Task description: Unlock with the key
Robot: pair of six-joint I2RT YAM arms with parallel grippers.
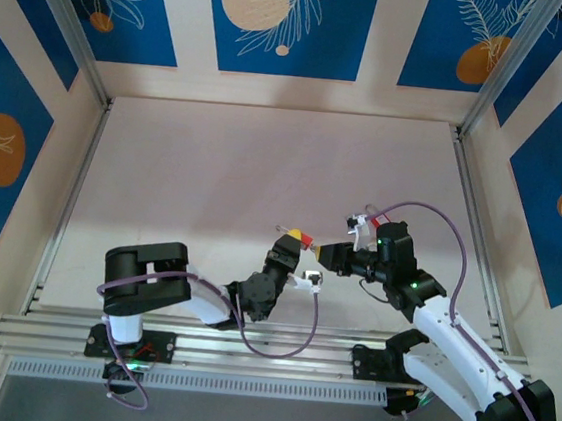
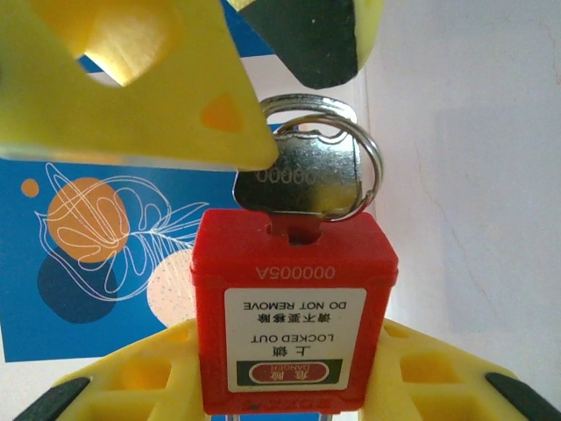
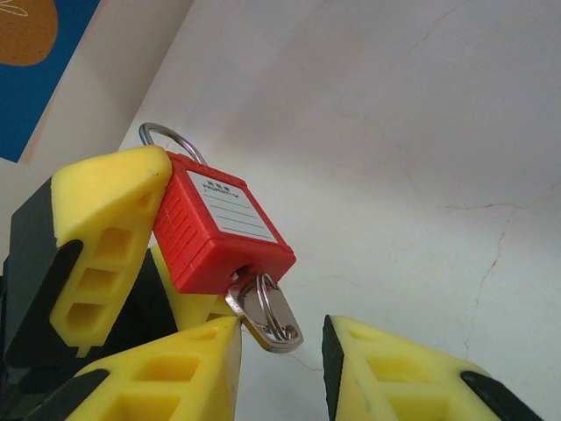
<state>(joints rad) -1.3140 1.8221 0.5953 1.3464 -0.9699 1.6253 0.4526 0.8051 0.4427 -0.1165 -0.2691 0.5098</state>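
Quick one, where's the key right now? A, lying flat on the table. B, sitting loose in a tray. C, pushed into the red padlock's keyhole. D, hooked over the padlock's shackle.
C: the key has its blade sunk in the red padlock, only head and ring sticking out.

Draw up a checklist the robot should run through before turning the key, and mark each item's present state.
1. Key seated in padlock: ok.
2. Padlock clamped in left jaws: ok.
3. Key head between right jaws: ok.
4. Right jaws closed on key: not ok, gap visible.
5. Shackle free to spring open: cannot tell, partly hidden.
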